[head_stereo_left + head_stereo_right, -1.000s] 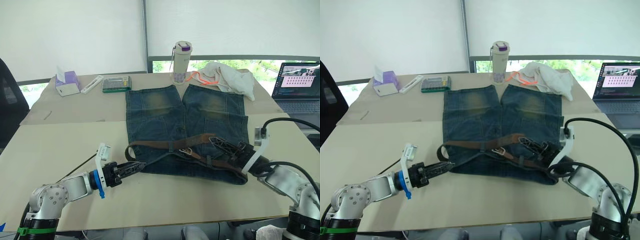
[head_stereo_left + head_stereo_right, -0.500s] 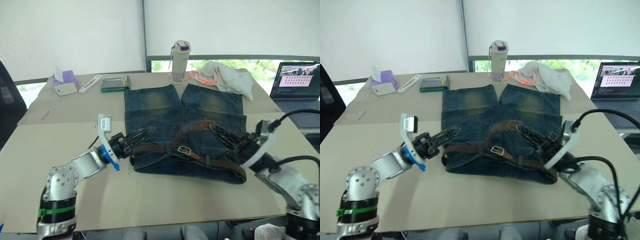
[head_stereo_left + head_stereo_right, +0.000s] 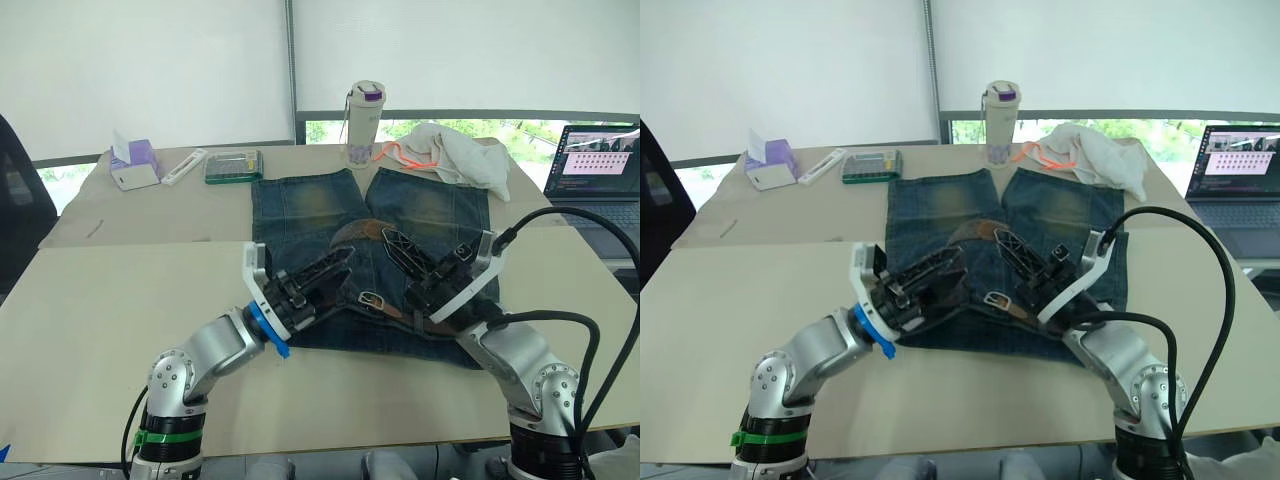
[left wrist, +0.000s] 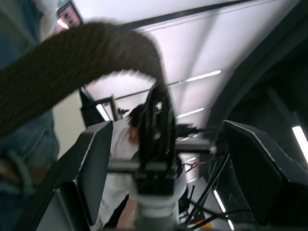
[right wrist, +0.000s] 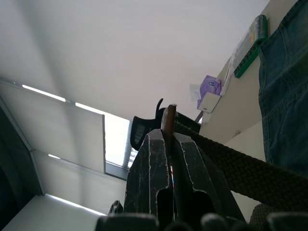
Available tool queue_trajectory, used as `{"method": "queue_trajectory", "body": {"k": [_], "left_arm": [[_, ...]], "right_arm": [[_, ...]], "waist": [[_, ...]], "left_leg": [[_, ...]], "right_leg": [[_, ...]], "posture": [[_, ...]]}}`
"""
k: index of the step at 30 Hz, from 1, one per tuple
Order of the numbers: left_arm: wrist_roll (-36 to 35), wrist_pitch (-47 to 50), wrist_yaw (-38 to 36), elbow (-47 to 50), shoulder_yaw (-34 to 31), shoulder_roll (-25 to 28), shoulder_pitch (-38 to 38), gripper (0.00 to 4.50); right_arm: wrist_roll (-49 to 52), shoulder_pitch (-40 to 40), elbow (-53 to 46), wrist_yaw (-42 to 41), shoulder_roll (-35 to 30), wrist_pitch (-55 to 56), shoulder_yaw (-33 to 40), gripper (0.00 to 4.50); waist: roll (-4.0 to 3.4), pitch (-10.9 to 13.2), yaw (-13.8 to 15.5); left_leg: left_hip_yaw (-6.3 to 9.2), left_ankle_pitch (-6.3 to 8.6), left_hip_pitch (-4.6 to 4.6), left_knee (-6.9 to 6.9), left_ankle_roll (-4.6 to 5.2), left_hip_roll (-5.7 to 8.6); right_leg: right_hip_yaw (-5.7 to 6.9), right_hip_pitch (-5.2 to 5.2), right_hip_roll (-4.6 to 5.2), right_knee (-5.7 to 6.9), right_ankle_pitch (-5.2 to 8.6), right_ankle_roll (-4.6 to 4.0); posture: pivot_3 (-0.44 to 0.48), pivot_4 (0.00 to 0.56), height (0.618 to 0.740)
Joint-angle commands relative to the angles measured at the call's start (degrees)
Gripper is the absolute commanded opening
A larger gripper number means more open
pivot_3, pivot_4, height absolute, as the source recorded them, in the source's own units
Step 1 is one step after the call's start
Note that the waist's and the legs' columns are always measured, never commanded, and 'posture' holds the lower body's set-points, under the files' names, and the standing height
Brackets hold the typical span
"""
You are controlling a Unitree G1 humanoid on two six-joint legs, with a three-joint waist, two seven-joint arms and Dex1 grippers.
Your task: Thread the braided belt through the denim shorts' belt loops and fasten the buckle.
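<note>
Right pincer (image 5: pixel 169 132) is clamped on the braided belt (image 5: pixel 250 166). Left pincer (image 3: pixel 335 268) is wide apart over the denim shorts (image 3: pixel 300 205). Both arms hide the waistband, so belt loops are hard to see; buckle (image 3: pixel 374 298) shows btw. them.

Dark blue denim shorts (image 3: pixel 420 205) with faded tan patches, dark brown braided belt (image 3: pixel 352 231), silver buckle (image 3: pixel 374 298).

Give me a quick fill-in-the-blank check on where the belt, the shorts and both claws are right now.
1. The right claw is shut on the ____.
2. The braided belt arches up over the denim ____.
3. The buckle lies on the denim shorts between the two ____.
4. The left claw has its fingers ____.

Missing words: braided belt; shorts; claws; open
</note>
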State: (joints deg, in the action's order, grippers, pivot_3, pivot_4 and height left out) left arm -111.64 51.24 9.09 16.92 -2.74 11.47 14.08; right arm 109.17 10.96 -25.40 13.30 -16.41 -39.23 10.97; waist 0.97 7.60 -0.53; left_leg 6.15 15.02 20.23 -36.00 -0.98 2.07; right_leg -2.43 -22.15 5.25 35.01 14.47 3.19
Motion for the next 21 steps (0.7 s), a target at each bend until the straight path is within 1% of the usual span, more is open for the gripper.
{"method": "queue_trajectory", "body": {"k": [1,4,6,9,13,19,21], "left_arm": [[-1.4,-0.9,-0.1,-0.5,1.5,-0.2,1.5,3.87],[-1.4,-3.1,0.6,-3.3,1.1,-1.9,2.6,3.87],[-1.4,-4.5,1.0,-4.4,-0.5,-4.2,3.1,3.87],[-1.4,-4.5,0.8,-5.1,-2.9,-5.9,3.4,3.87],[-1.4,-3.1,0.3,-6.7,-2.9,-3.0,4.1,3.87],[-1.4,-2.1,-1.4,-7.5,-2.9,-3.1,4.3,3.87],[-1.4,-1.7,-1.8,-7.6,-3.0,-3.2,4.0,3.26]], "right_arm": [[0.9,0.2,-2.4,-2.5,-1.5,0.7,0.4,0.0],[1.6,-0.4,-2.5,-4.2,-3.3,-0.2,0.3,0.0],[2.1,-1.1,-2.2,-5.1,-4.4,-0.5,0.5,0.0],[3.1,-2.5,-1.8,-6.4,-6.3,-0.9,1.0,0.0],[3.8,-4.2,-1.6,-8.6,-8.2,-1.8,1.3,0.0],[3.8,-5.5,-1.4,-9.2,-9.4,-2.0,1.0,0.0],[3.8,-5.6,-1.4,-9.6,-9.8,-2.2,1.0,0.0]], "waist": [[-0.01,0.0,-0.1],[-0.03,0.0,-0.1],[-0.02,0.0,-0.1],[-0.01,0.0,-0.1],[0.0,0.0,-0.1],[0.0,0.0,-0.1],[0.0,0.0,-0.1]], "left_leg": [[-0.04,0.0,0.0,0.0,0.0,0.0],[-0.11,0.0,0.0,0.01,0.0,0.01],[-0.16,0.0,0.0,0.02,0.0,0.01],[-0.19,0.0,0.04,0.02,0.0,0.01],[-0.24,0.0,0.02,0.01,0.01,0.01],[-0.24,0.0,0.03,0.0,0.01,0.02],[-0.24,0.0,0.03,0.0,0.01,0.02]], "right_leg": [[0.0,0.01,0.0,0.0,0.0,0.0],[0.02,0.01,-0.02,-0.01,0.0,-0.01],[0.02,0.01,-0.02,-0.03,0.0,-0.01],[0.02,0.01,-0.02,-0.05,0.0,-0.01],[0.02,0.02,-0.03,-0.03,0.0,-0.01],[0.02,0.03,-0.02,-0.03,0.0,-0.01],[0.03,0.02,-0.02,-0.03,0.0,-0.01]], "posture": [[0.0,0.15,0.74],[0.0,0.15,0.74],[0.0,0.15,0.74],[0.0,0.15,0.74],[0.0,0.15,0.74],[0.0,0.15,0.74],[0.0,0.15,0.74]]}}
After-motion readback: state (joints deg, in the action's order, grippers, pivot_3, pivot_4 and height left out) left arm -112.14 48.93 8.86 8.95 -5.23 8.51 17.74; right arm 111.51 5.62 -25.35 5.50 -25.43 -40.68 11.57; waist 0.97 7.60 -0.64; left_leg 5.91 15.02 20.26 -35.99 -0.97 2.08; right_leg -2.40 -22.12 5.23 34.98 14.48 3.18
